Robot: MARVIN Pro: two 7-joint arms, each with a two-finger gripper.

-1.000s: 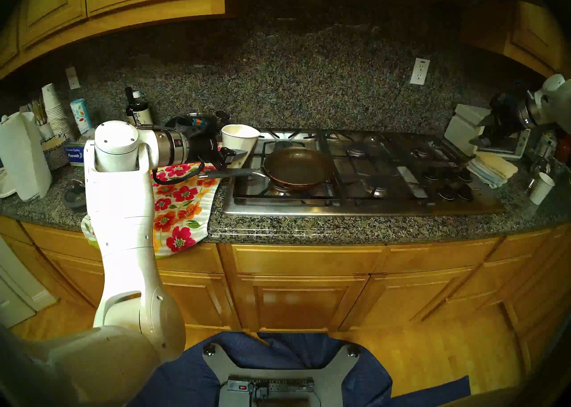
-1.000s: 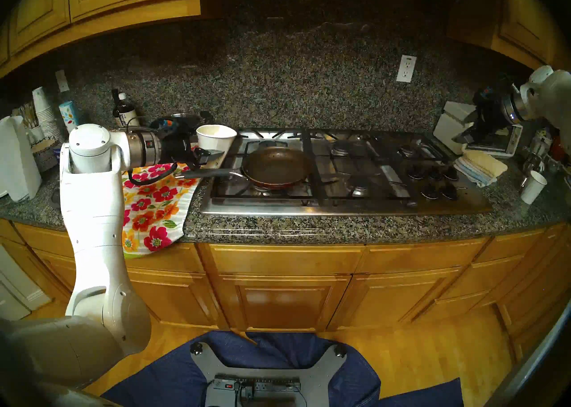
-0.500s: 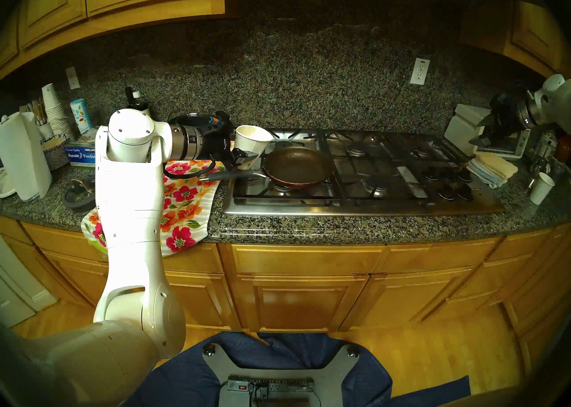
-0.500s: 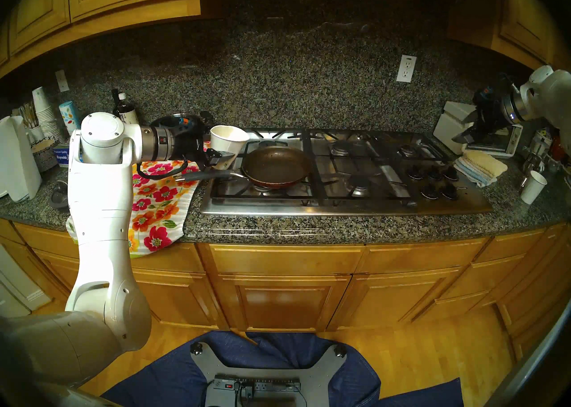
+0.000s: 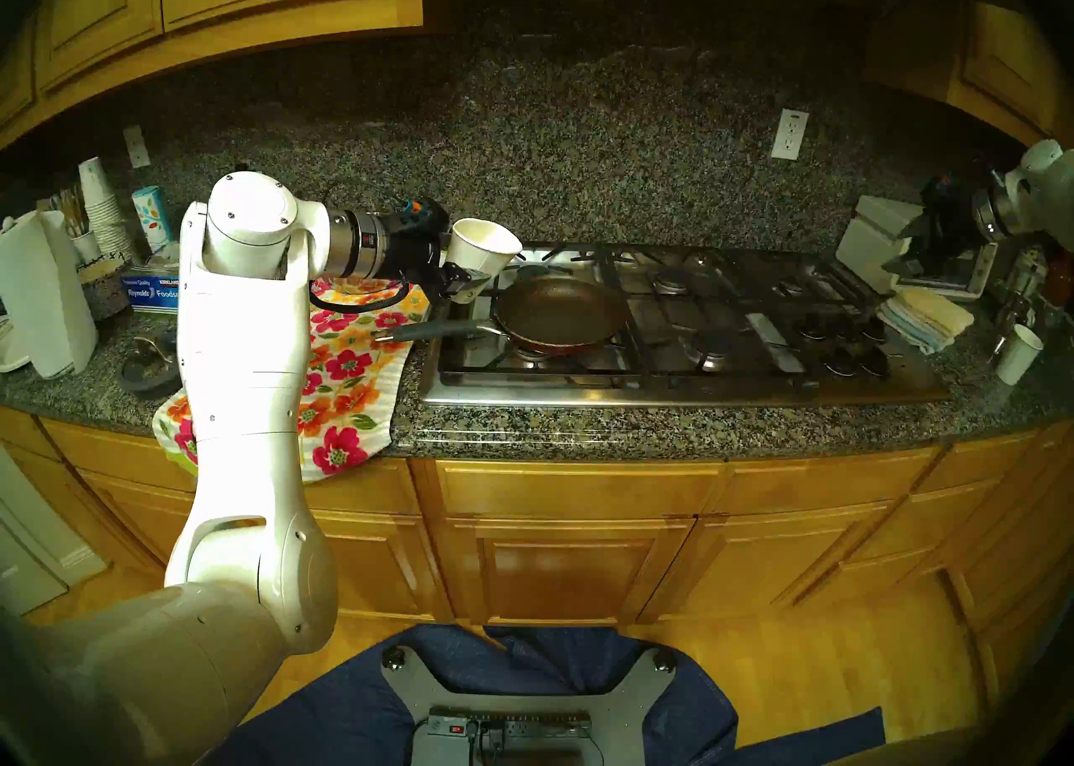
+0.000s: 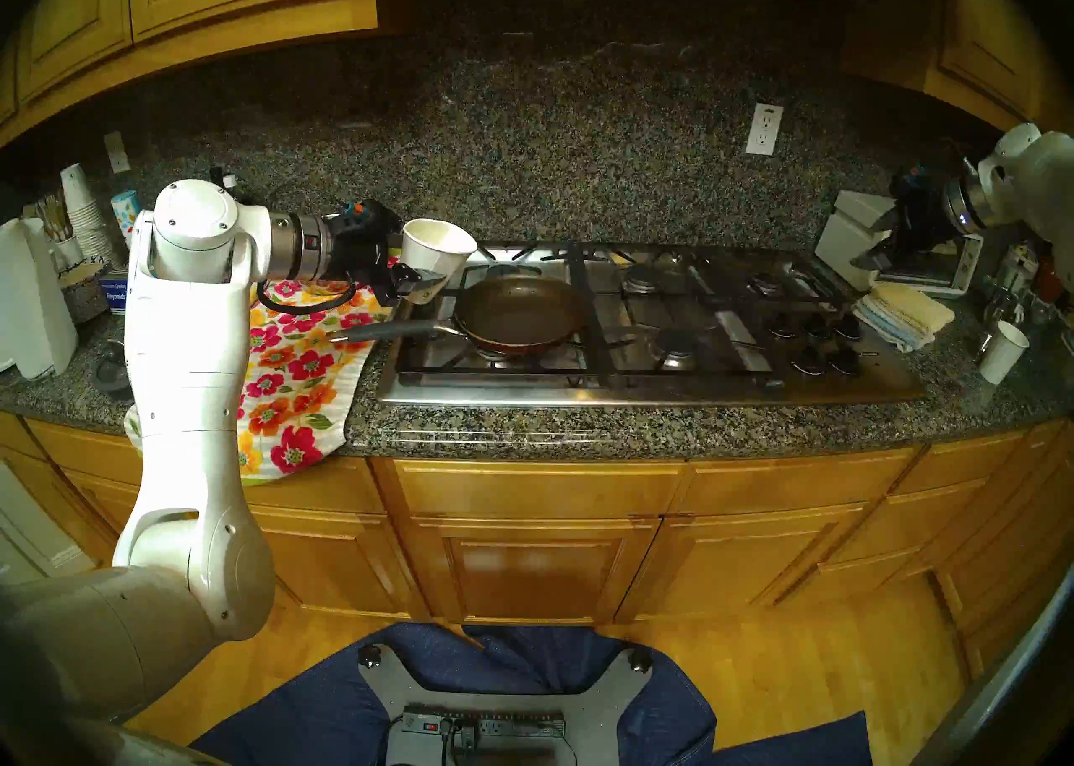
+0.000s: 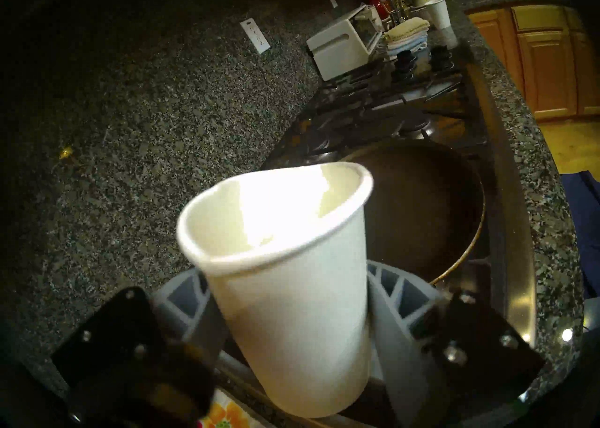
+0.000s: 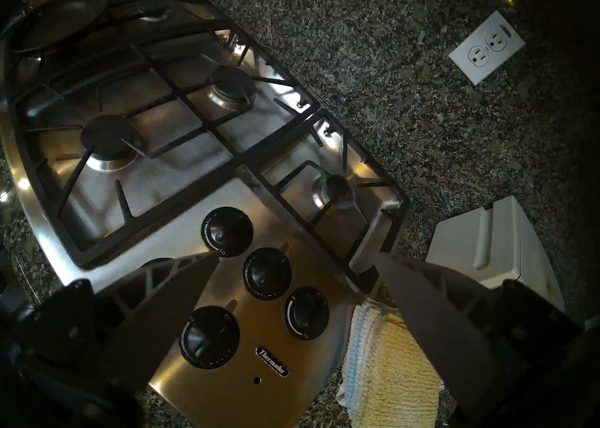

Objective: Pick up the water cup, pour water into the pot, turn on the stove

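The left gripper (image 5: pixel 465 280) pinches the white tapered paper water cup (image 5: pixel 483 250) low on its wall, tipped toward three o'clock, presumably to pour; it hangs at the shallow red-sided frying pan's (image 5: pixel 561 311) ten o'clock. The right gripper (image 8: pixel 295 261) hangs spread above the steel stove's (image 5: pixel 686 387) black knobs (image 8: pixel 266 273), likely waiting.

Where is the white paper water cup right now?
In the head view, the water cup is left of centre, tilted in the left pincer, above the frying pan's left edge.

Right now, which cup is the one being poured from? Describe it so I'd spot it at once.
Find the steel stove in the granite counter, then the frying pan on its front left burner. The plain white paper cup hangs tilted at the pan's left edge in the left gripper; every other cup stands on the counter.
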